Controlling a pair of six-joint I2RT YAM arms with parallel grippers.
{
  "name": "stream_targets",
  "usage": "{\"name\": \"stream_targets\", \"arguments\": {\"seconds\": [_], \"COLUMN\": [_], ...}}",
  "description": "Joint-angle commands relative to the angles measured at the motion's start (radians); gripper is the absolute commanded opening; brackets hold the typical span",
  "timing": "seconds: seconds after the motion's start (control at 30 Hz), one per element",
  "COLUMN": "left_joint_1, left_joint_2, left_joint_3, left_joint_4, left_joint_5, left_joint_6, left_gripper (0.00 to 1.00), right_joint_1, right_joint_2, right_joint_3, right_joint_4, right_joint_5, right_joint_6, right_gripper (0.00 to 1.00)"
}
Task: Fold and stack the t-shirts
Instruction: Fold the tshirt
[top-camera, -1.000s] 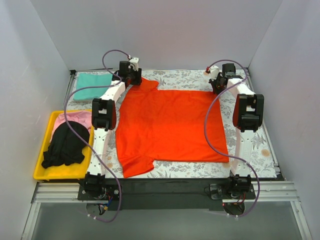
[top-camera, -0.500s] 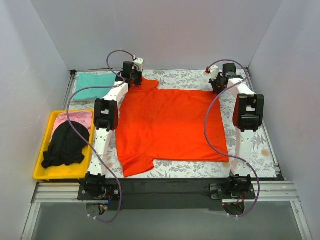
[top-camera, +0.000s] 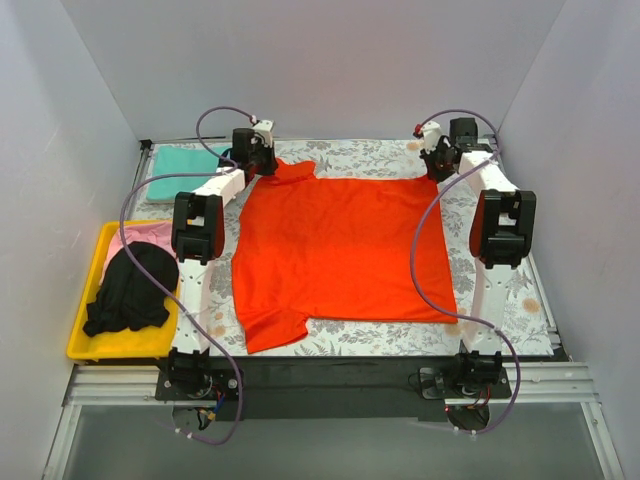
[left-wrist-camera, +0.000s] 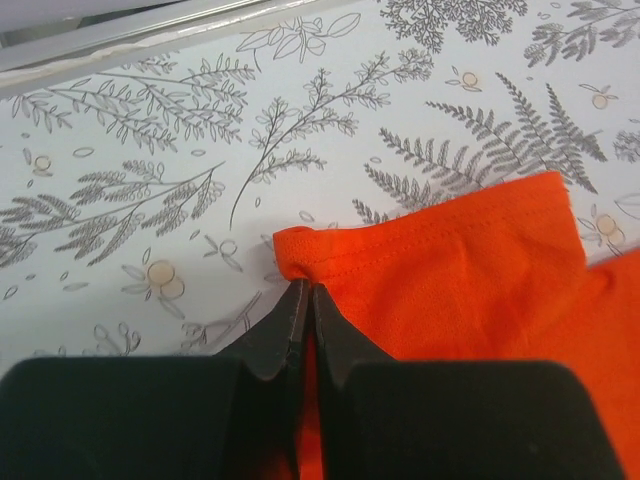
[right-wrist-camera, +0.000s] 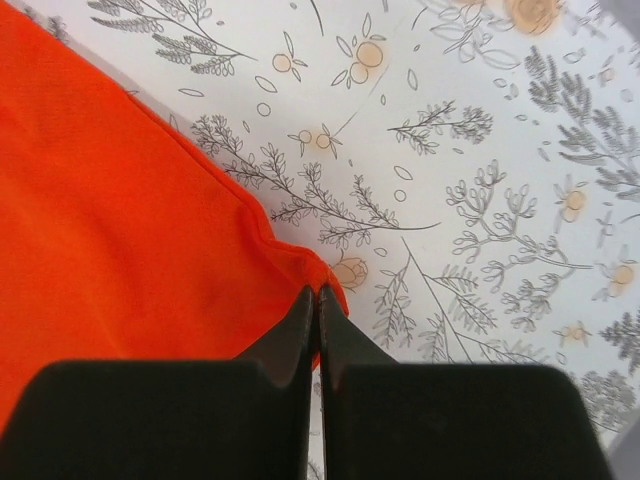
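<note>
Near left, yellow plastic tray (top-camera: 108, 350) holds crumpled black cloth t-shirt (top-camera: 133, 290), lying partly over pink cloth t-shirt (top-camera: 142, 236) at the tray's far end. Centre: bright orange-red cloth t-shirt (top-camera: 335, 255) spread flat on grey floral-patterned cloth (top-camera: 372, 341), one sleeve at near left, other sleeve at far left. Left gripper (left-wrist-camera: 305, 290) sits at far-left sleeve hem corner, fingers (left-wrist-camera: 275, 340) pressed together, pinching orange fabric that shows between them. Right gripper (right-wrist-camera: 317, 292) at the shirt's far-right corner, fingers (right-wrist-camera: 285, 335) closed tight on the hem tip. Far left, folded teal cloth t-shirt (top-camera: 186, 164) lies flat, just beside left gripper, apart from orange shirt.
</note>
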Motion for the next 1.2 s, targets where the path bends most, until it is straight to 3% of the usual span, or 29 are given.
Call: {"name": "stream_targets", "arguments": {"seconds": [0.0, 0.4, 0.77, 1.17], "left_joint_1": [0.012, 0.03, 0.036, 0.041], "left_joint_2": [-0.165, -0.391, -0.406, -0.667], "left_joint_3": [-0.083, -0.327, -0.313, -0.598], "left_joint_4": [0.068, 0.156, 0.139, 0.148], "left_joint_5": [0.065, 0.15, 0.179, 0.211], "left_joint_6": [0.009, 0.037, 0.014, 0.075], "left_gripper": [0.0, 0.0, 0.0, 0.0], "right_joint_1": [0.002, 0.002, 0.002, 0.002], "right_joint_2": [-0.111, -0.237, -0.243, -0.33], "right_joint_3": [-0.024, -0.157, -0.15, -0.231], "right_joint_4": [0.007, 0.007, -0.003, -0.059], "right_joint_5": [-0.028, -0.052, -0.063, -0.089], "right_joint_6": [-0.028, -0.09, -0.105, -0.244], "right_gripper": [0.01, 0.01, 0.01, 0.01]}}
